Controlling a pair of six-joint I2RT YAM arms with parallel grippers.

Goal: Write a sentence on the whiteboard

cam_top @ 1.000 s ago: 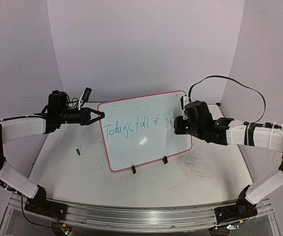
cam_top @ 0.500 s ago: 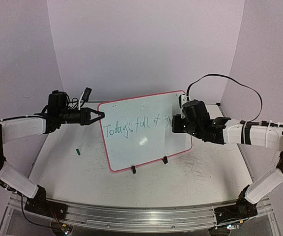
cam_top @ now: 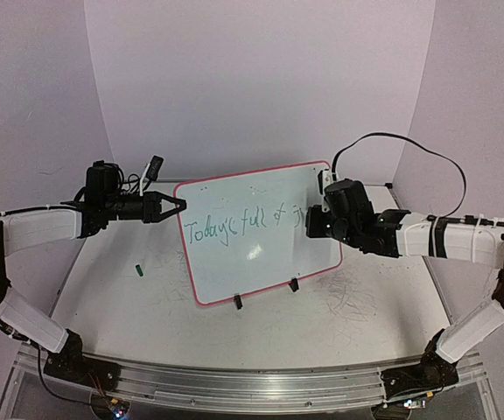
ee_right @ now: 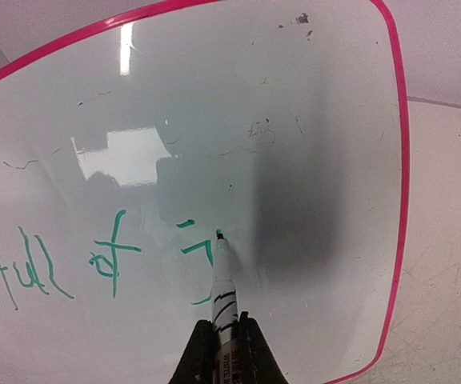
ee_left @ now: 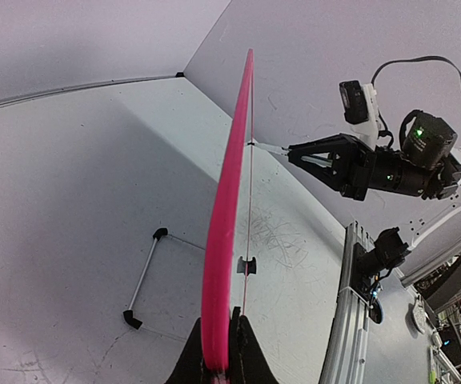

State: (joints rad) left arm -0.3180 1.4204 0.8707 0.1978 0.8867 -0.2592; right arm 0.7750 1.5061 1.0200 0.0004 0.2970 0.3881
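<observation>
The whiteboard [cam_top: 256,188] with its red-pink frame stands tilted on two black clip feet in the middle of the table. Green writing [cam_top: 234,225] on it reads "Today's full of j". My left gripper [cam_top: 178,206] is shut on the board's left edge, seen edge-on in the left wrist view [ee_left: 224,240]. My right gripper [cam_top: 311,220] is shut on a white marker [ee_right: 225,292], whose tip touches the board [ee_right: 294,144] just right of the "j" [ee_right: 198,252].
A small green marker cap [cam_top: 137,270] lies on the table left of the board. A black-ended wire stand [ee_left: 145,278] lies behind the board. Pen scribbles mark the table [cam_top: 348,297] at the right. Pale walls close in on three sides.
</observation>
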